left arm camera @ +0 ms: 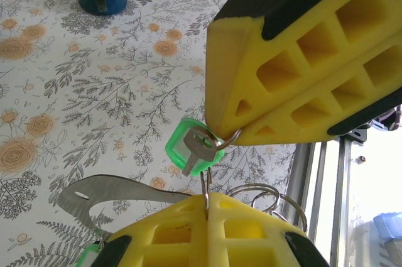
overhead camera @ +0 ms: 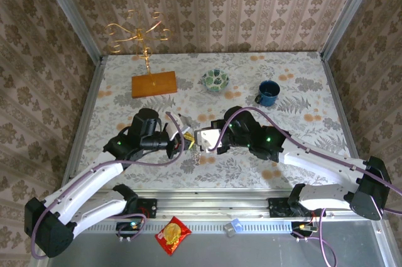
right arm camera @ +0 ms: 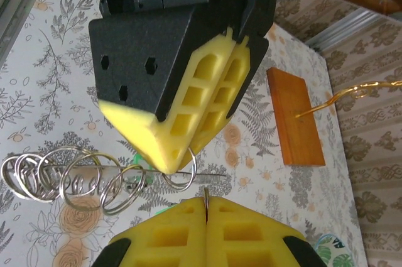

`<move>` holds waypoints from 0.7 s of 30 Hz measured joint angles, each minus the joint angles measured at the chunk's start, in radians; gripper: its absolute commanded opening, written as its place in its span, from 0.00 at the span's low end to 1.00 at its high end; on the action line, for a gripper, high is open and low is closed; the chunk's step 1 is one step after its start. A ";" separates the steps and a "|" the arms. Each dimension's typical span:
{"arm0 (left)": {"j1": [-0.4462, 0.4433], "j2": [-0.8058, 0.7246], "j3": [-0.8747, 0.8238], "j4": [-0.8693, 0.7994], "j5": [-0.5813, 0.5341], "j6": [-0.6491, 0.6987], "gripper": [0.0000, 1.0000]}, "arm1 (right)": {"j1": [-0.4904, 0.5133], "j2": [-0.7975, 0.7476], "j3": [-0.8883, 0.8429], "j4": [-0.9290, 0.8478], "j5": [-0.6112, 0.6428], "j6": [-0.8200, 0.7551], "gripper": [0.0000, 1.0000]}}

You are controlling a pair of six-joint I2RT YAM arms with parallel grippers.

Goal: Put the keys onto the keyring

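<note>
Because my left gripper [left arm camera: 207, 207] and right gripper [left arm camera: 242, 130] are both pinched fully shut on the thin keyring [left arm camera: 205, 184], with a green key [left arm camera: 188, 149] hanging from my right gripper, uneven pulling could twist it loose.

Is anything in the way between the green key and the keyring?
Nothing visible is. The green key hangs at the tips of the shut right pincer, right beside the thin keyring wire that the left pincer pinches just below. The chain of small rings hangs below.
</note>
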 measured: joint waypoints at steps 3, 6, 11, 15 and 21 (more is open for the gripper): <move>0.000 0.000 0.000 0.000 0.000 -0.002 0.00 | 0.007 0.000 0.000 0.015 0.000 -0.006 0.00; 0.000 0.000 0.000 0.000 0.000 -0.005 0.00 | 0.012 0.001 0.000 0.018 0.001 -0.016 0.00; 0.000 0.000 0.000 0.002 0.000 -0.006 0.00 | 0.019 0.004 0.000 0.018 0.004 -0.029 0.00; 0.000 0.000 0.000 0.002 0.000 -0.006 0.00 | 0.025 0.009 0.000 0.019 0.014 -0.045 0.00; 0.000 0.000 0.000 0.002 0.000 -0.006 0.00 | 0.032 0.017 0.000 0.023 0.039 -0.053 0.00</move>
